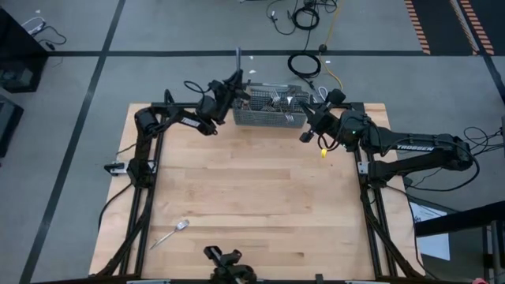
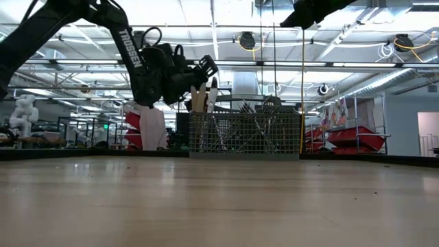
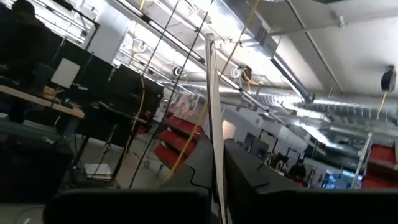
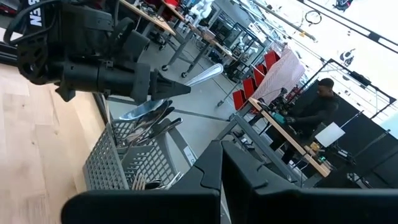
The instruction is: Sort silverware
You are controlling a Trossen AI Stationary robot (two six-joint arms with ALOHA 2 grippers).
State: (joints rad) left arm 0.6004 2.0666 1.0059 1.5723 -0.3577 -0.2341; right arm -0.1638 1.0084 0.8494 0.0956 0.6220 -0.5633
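Left gripper clamped on slim shiny table knife, poised at left end of grey wire-mesh rectangular basket, blade pointing away past worktop's far edge. Right gripper fully closed, nothing held, just beside basket's right end. More silver cutlery standing inside basket. Lone silver fork lying on light wooden worktop, near front left corner, well apart from basket.

The basket stands at the far edge of the surface, with silverware upright in it. The left gripper is at the basket's left end, the right gripper beside its right end. One fork lies alone near the surface's front left corner.
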